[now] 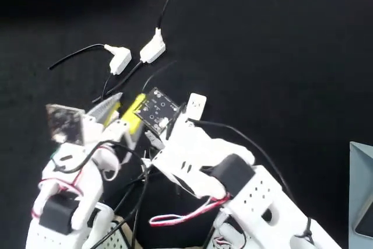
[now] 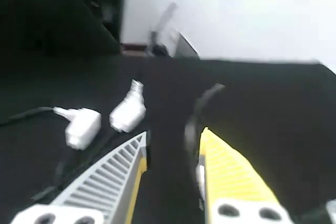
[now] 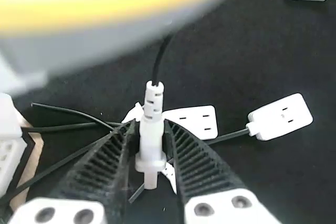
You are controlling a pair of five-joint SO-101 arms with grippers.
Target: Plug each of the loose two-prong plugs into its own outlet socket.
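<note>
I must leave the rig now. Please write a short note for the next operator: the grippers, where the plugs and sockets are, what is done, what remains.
Right gripper: shut on a white plug, whose black cord leads away from the fingers.
Left gripper: open, holding nothing, well up over the black table.
Sockets: the near socket and the corded socket lie just beyond the right gripper, slots bare.
The blocky white piece and the slim white piece lie loose ahead of the left gripper; I cannot tell if they are plugs or sockets.
Done: one plug gripped; none seen seated.
Left: seat it, then the rest.
</note>
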